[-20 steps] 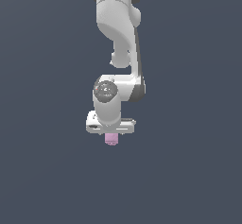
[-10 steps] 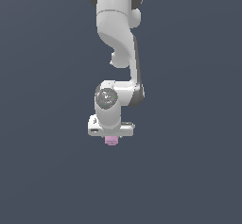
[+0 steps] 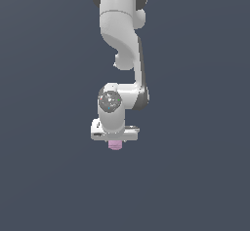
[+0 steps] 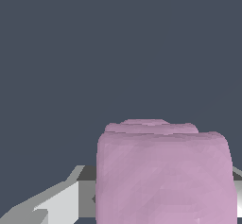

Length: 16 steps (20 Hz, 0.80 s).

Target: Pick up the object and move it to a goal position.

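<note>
Hanging from the arm (image 3: 119,35) near the middle of the exterior view, the gripper (image 3: 115,138) points straight down with the object (image 3: 115,145) tucked just under its white body, so only the lower part of the pale pink block shows below it. No desk, tray or other surface is visible in either view; a flat dark grey-blue backdrop surrounds everything, but the block appears to be still resting where it stood before, not yet lifted. Reading across the wrist view, a grey-and-white piece of the gripper comes first, then the pink block, which fills much of the frame close to the lens, a sign it sits right between the fingers. The jaws look closed onto the block's sides, narrow enough to match its small width, though the fingertips themselves are hidden behind it. The vertical, centred hold will probably keep the block from slipping during transport. No goal marker is visible, so the remaining travel cannot be judged.
</note>
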Each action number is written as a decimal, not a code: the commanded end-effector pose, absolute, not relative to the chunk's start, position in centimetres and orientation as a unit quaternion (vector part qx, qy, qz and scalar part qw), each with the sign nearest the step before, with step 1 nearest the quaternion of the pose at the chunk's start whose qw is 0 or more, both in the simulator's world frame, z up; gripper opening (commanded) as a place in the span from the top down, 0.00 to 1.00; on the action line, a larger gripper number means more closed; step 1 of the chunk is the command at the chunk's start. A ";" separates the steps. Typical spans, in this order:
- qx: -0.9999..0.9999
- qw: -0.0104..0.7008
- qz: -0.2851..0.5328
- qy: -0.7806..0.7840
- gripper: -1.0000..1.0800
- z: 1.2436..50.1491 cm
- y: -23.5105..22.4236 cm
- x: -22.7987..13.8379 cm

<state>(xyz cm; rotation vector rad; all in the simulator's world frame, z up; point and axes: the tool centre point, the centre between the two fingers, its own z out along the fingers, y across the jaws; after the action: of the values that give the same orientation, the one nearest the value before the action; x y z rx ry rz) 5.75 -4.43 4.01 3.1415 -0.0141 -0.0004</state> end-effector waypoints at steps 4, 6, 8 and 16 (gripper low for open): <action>1.000 0.000 0.000 -0.004 1.00 4.5 -4.2 5.7; 1.000 0.000 0.000 -0.004 1.00 5.1 -4.0 5.7; 1.000 0.000 0.000 -0.004 1.00 5.9 -3.6 5.7; 1.000 0.000 0.000 -0.004 1.00 11.9 -1.1 5.4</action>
<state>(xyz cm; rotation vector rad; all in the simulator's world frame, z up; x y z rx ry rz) 5.43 -1.75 10.49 3.1415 -0.0145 -0.0022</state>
